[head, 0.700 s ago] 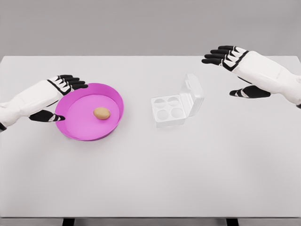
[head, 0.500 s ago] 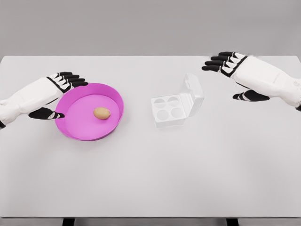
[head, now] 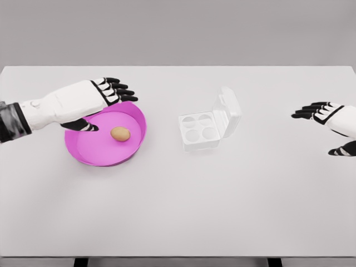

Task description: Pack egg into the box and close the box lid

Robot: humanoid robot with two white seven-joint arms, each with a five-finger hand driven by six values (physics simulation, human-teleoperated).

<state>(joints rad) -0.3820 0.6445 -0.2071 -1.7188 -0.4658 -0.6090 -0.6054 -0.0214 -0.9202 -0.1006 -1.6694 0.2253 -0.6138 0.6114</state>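
Note:
A brown egg (head: 120, 133) lies in a round pink bowl (head: 88, 153) on the white table's left half. My left hand (head: 105, 103) hovers over the bowl's far-left rim, fingers spread and holding nothing, just up and left of the egg. A clear plastic egg box (head: 199, 131) with round cups stands at the table's middle, its lid (head: 228, 112) raised on the right side. My right hand (head: 328, 125) is open at the far right edge, well away from the box.
The white table (head: 178, 211) stretches wide in front of the bowl and box. Its front edge runs along the bottom, and a grey wall stands behind it.
My left hand has moved right and forward, from the bowl's left rim to over the bowl near the egg. My right hand has pulled back right and down, away from the box.

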